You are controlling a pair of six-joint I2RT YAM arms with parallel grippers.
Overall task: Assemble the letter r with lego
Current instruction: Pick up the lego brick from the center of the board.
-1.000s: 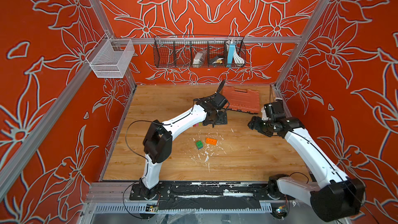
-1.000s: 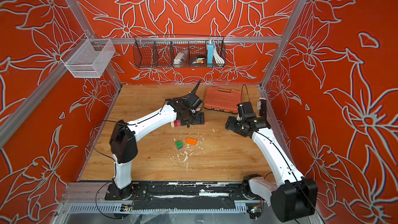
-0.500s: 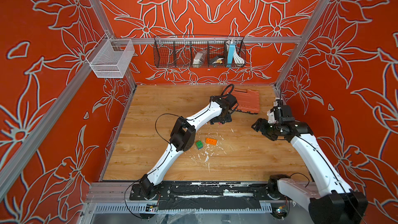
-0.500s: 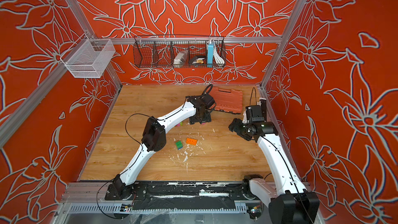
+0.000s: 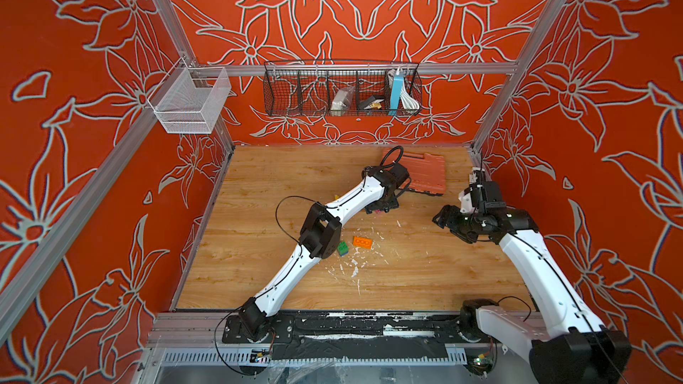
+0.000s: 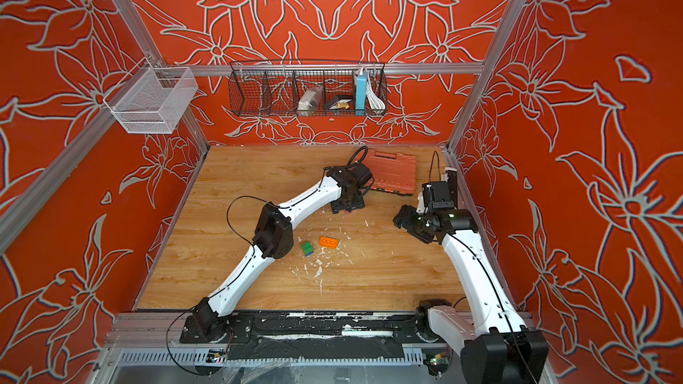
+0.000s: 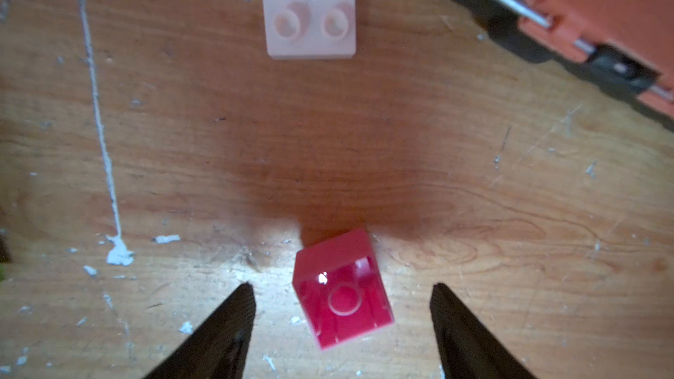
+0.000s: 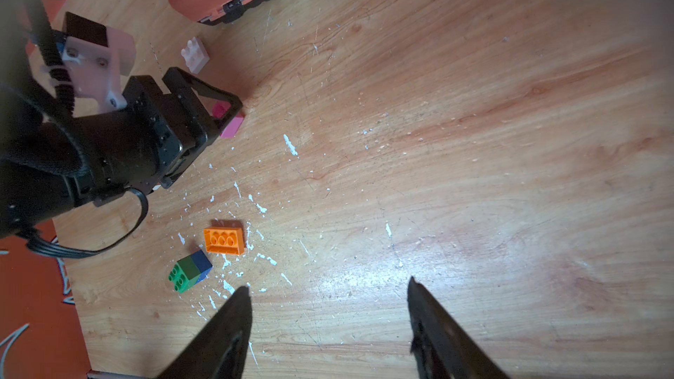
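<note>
Status, as I see it from beside the cell: the left gripper (image 7: 341, 288) is down at the table (image 5: 406, 271) with its jaws standing apart, one on each side of a red brick (image 7: 341, 300). A gap shows on both sides and nothing is gripped. The right gripper (image 8: 328, 283) hangs spread and empty over bare wood, well apart from every brick.

No letter is formed yet. An orange brick (image 8: 223, 240) and a joined green-and-blue pair (image 8: 189, 271) lie near the table's middle. A white brick (image 7: 310, 5) lies near the orange case (image 7: 601, 1).

Hazard 1: the red brick sits skewed to the jaws. On closing, I would expect contact at its corners first, so it may spin or shoot out.

Hazard 2: its hollow underside appears to face up. Lifted so, it cannot press onto another brick's studs without being turned over.

Hazard 3: the red brick lies between the left fingers. A sideways correction could knock it away.

Hazard 4: the case is near, and a wide swing could clip it
</note>
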